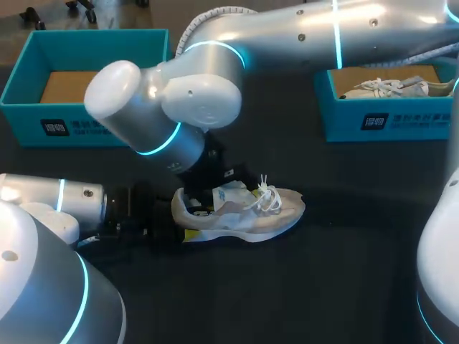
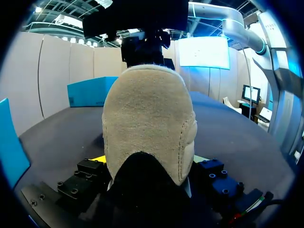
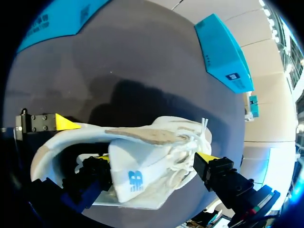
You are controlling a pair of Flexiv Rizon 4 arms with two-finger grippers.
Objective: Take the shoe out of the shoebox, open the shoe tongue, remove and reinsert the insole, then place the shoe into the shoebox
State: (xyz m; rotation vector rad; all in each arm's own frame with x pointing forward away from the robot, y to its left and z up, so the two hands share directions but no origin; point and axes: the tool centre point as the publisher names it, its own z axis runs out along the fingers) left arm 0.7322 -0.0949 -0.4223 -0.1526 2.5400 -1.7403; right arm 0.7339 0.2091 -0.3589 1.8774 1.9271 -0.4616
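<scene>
Shoe [image 1: 251,211] out on the dark worktop [image 1: 323,287], toe toward the right arm's side.
The left fingers [image 2: 88,175] were closed against both sides of the heel, holding the shoe. The right fingers [image 3: 213,170] stood wide apart over the shoe's opening, one by the laces and the other beside the folded-out tongue [image 3: 128,173], gripping nothing. A blue box [image 1: 29,107] sat well apart at the far left (another shoe [image 1: 387,87] lay in the second box [image 1: 401,125]).
</scene>
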